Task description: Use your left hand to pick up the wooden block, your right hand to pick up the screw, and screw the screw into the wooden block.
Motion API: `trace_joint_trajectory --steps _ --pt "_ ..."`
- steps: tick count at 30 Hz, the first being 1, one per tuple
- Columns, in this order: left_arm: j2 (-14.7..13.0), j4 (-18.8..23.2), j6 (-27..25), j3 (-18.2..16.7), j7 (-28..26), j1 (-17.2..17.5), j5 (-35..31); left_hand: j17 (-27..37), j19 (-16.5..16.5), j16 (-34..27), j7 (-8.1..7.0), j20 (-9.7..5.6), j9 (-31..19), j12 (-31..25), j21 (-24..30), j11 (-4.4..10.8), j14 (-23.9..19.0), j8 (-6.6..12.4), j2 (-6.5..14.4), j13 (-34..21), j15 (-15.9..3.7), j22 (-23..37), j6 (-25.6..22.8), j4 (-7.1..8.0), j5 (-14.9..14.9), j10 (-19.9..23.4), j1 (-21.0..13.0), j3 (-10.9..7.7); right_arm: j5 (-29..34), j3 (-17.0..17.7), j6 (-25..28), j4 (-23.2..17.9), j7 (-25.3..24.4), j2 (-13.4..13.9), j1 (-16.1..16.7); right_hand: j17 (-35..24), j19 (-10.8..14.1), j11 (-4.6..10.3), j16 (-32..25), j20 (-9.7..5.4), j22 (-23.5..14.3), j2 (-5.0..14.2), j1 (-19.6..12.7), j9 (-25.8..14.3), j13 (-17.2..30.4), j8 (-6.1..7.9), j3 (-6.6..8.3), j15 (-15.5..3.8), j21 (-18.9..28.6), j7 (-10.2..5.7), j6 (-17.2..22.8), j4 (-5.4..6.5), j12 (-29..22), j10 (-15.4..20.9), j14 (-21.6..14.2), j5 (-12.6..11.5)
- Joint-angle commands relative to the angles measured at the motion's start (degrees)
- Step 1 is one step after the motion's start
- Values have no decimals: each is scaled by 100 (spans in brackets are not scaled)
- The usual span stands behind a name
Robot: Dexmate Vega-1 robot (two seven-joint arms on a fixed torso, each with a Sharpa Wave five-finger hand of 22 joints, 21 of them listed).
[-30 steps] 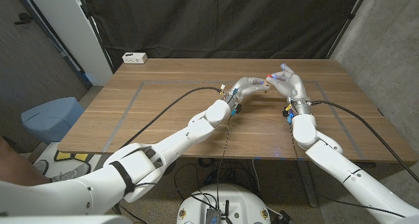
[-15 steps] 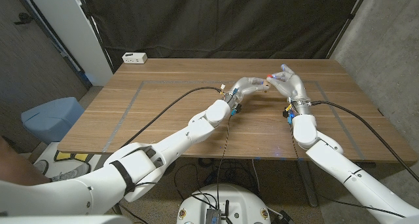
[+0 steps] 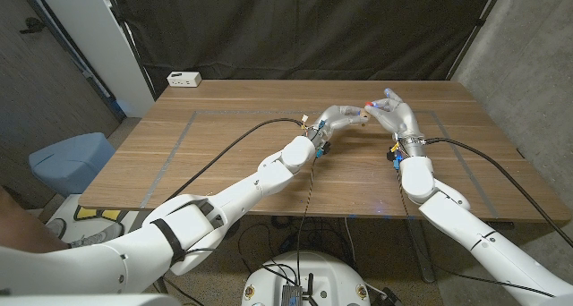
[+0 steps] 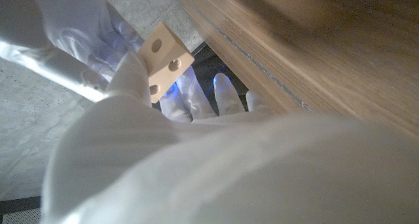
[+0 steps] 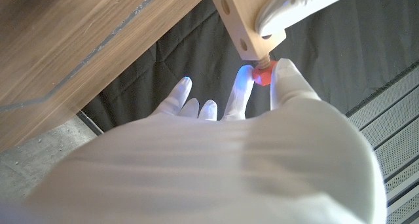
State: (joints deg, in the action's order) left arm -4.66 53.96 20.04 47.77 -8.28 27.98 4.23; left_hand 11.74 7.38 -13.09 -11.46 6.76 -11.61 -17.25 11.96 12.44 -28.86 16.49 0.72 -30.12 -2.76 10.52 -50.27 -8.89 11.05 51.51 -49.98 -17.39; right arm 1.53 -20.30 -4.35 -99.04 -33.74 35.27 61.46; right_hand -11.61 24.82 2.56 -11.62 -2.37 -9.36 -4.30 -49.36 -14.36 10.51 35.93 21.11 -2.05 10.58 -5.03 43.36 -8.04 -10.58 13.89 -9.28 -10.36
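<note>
My left hand (image 3: pixel 337 118) holds a pale wooden block (image 4: pixel 163 59) with round holes above the far middle of the table (image 3: pixel 242 145). In the right wrist view the block (image 5: pixel 243 22) has a screw with a red head (image 5: pixel 261 74) standing in its end, threads partly in the wood. My right hand (image 3: pixel 395 114) pinches that red head between thumb and a finger, right beside the left hand. In the head view the block (image 3: pixel 363 115) and the red screw head (image 3: pixel 369 105) are small specks between the two hands. My left hand (image 4: pixel 196 158) and right hand (image 5: pixel 222 158) show in their wrist views.
A white box (image 3: pixel 184 79) lies at the table's far left corner. Black cables (image 3: pixel 233 145) run along both arms over the table. Dark curtains hang behind the table. A blue bin (image 3: pixel 72 158) stands on the floor to the left.
</note>
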Motion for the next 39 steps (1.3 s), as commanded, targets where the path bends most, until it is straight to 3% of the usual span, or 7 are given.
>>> trace_joint_trajectory --steps 1,15,39 --pt "-22 80 -38 -2 -29 34 -3 -5 30 3 164 -8 -16 -12 13 8 -59 30 253 -36 -552 21 -284 28 34 67 -229 -18 -29 -5 -22 -17 69 50 7 -7 -37 -18 25 -234 -14 -5 67 7 32 -25 -31 -131 -20 -14 -57 4 8 -52 44 0" --pt "-49 172 -91 7 -34 56 -25 -4 35 1 171 -7 -16 -12 15 7 -73 24 275 -43 -554 21 -284 31 36 79 -236 -23 -51 20 -51 -50 116 99 44 -6 -113 -67 37 -210 -16 -44 219 46 34 -116 -81 -86 -25 -2 -236 39 11 -137 116 -1" --pt "-85 287 -140 26 -25 103 -51 -10 36 15 167 -14 -17 -5 14 6 -75 14 273 -55 -549 20 -289 24 38 84 -250 -24 -240 109 -128 -143 310 202 185 1 -367 -246 72 -140 -20 -129 708 135 41 -482 -216 58 -37 135 -917 151 41 -519 371 -4"
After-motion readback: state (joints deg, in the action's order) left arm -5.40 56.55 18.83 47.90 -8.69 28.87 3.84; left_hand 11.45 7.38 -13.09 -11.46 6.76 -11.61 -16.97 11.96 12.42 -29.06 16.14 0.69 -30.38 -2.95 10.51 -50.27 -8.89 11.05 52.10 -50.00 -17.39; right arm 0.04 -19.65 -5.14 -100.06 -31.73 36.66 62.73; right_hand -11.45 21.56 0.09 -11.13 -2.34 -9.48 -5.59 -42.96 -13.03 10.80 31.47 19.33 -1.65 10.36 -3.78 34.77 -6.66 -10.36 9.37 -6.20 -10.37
